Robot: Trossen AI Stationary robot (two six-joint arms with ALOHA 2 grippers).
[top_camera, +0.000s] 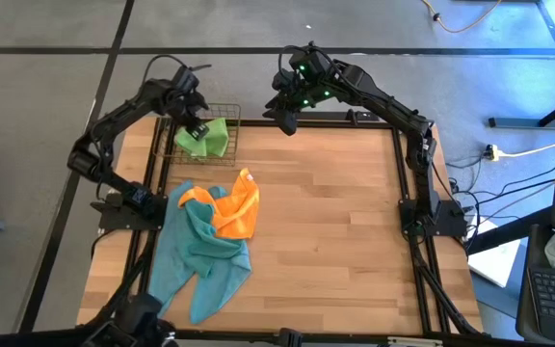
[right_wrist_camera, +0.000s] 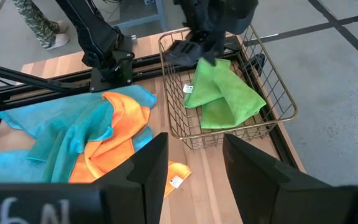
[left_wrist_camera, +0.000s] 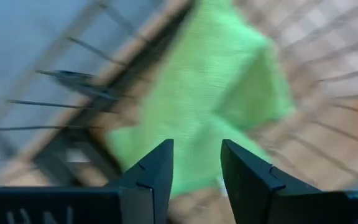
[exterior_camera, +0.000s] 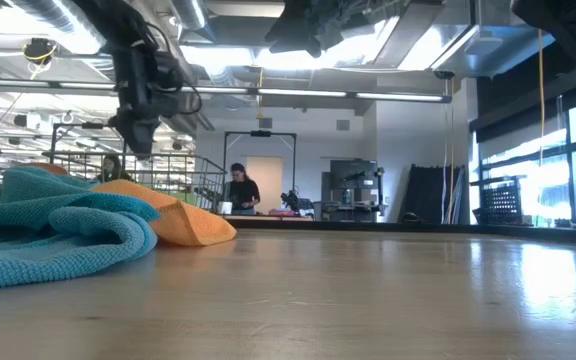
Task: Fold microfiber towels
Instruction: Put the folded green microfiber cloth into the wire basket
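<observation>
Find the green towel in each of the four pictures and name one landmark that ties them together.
High view: green towel in the wire basket, far-left table corner.
Low view: green towel partly visible through the basket wires, behind the orange towel.
Left wrist view: green towel fills the middle, beyond the fingers.
Right wrist view: green towel inside the basket.
Shared landmark: the basket.

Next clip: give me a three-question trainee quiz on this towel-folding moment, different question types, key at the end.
1. True or false: the green towel lies inside the wire basket.
2. Which gripper is over the basket? A) left gripper B) right gripper
3. Fill in: the orange towel lies on the ____ towels.

Key: 1 true; 2 A, its jaws open above the green towel, right gripper raised at the table's far edge; 3 teal.
</observation>
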